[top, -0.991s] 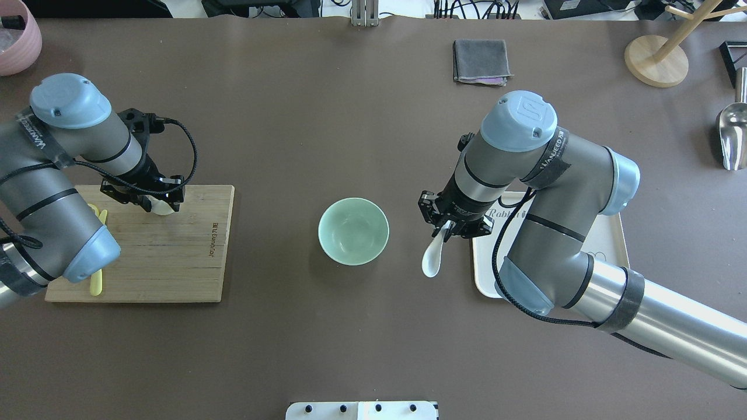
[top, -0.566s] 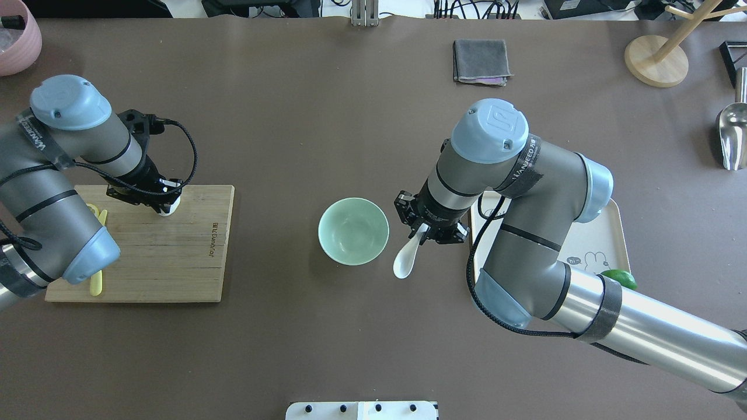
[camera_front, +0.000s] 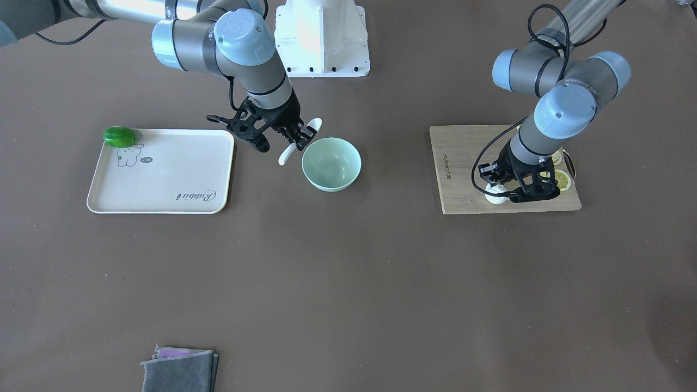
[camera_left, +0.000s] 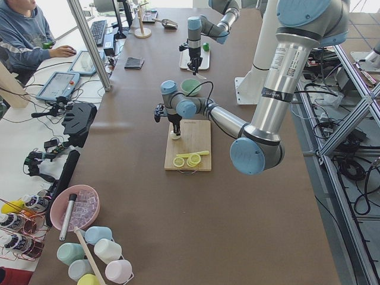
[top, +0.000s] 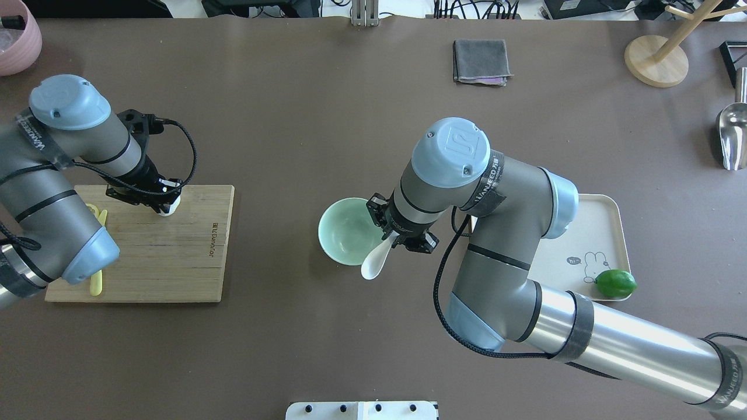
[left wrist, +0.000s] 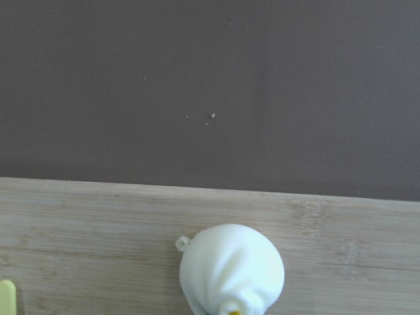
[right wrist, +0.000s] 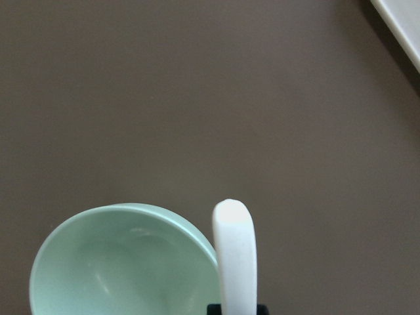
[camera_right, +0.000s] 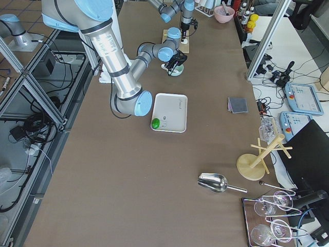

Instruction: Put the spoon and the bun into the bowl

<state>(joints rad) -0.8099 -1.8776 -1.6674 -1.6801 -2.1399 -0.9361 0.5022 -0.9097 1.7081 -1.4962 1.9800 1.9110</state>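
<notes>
The pale mint-green bowl point(top: 341, 230) stands mid-table; it also shows in the front view point(camera_front: 332, 166) and the right wrist view point(right wrist: 118, 262). My right gripper point(top: 398, 238) is shut on the white spoon point(top: 373, 262) and holds it tilted above the bowl's right rim, also seen in the front view point(camera_front: 315, 127). The white pleated bun point(left wrist: 230, 269) sits on the wooden cutting board point(top: 175, 256) near its far edge. My left gripper point(top: 163, 203) is low over the bun point(top: 167, 210), its jaws nearly shut and still closing.
Lemon slices point(camera_front: 558, 179) and a long yellow utensil point(top: 96, 283) lie on the board. A cream tray point(top: 595, 233) with a green lime point(top: 615, 283) is right of the bowl. A grey cloth point(top: 480, 61), wooden stand point(top: 656, 61) and metal scoop point(top: 732, 137) lie farther off.
My right arm has carried the spoon left from the tray's edge to over the bowl's right rim. My left gripper held still over the bun while its jaws nearly closed.
</notes>
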